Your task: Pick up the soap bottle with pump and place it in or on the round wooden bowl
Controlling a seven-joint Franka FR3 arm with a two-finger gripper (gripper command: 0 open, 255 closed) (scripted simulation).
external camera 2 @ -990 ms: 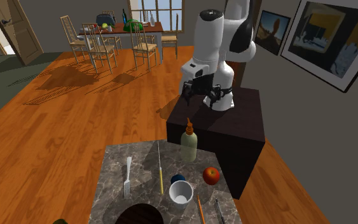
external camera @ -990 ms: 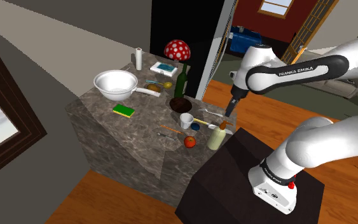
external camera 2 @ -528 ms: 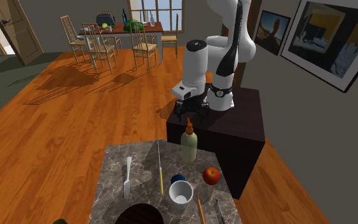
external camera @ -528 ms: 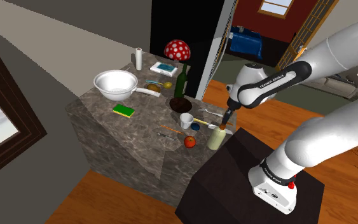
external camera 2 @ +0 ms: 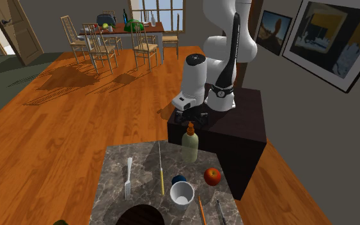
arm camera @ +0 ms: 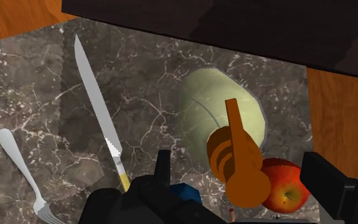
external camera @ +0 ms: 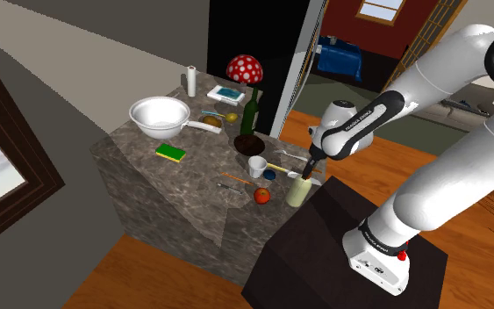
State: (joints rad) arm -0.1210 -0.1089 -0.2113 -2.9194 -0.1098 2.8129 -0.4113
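Pincer spread over soap bottle
A rounded pale-green body with an orange pump is set on the veined marble worktop.

So the gripper dropped a good bit in the last second, from well above the bottle to right on top of its pump, with the open fingers now either side of it. The arm went from level to slanting steeply down, elbow swung higher.
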